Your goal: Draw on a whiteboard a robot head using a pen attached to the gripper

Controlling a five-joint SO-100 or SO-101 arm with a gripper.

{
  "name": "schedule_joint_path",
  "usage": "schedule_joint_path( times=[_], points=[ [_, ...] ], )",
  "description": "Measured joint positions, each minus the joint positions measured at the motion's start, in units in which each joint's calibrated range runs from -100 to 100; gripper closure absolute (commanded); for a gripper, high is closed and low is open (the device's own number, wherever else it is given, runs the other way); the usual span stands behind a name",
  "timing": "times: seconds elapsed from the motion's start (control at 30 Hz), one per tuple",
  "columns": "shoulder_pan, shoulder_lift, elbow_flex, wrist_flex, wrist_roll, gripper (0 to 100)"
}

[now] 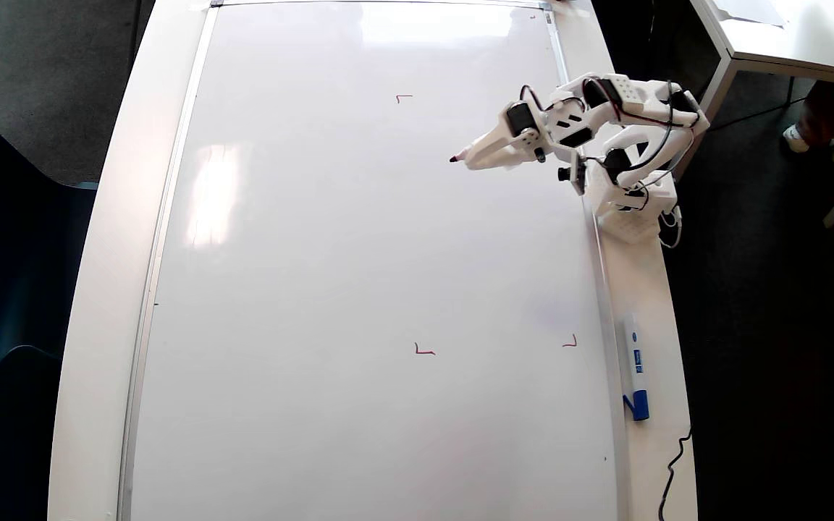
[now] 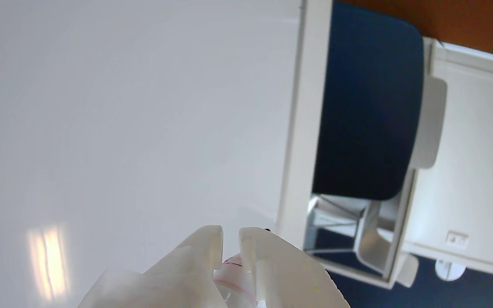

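The whiteboard point(image 1: 301, 304) fills most of the overhead view, a glossy white sheet in a thin silver frame, lying flat on the counter and bare of any drawing except small red corner marks point(image 1: 424, 351). At the upper right of the frame the white gripper point(image 1: 471, 158) reaches over the board, its two fingers closed around the pen point(image 1: 458, 155), whose dark tip points left. In the wrist view the gripper point(image 2: 230, 241) sits at the bottom edge, the pen point(image 2: 233, 262) showing red between its fingers; whether the tip touches the board is hard to tell.
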Motion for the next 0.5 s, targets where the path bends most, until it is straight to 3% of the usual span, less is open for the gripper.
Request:
schedule_joint_path(
  times=[0.5],
  points=[
    [-2.6, 29.3, -18.7, 11.1, -6.3, 99]
  ],
)
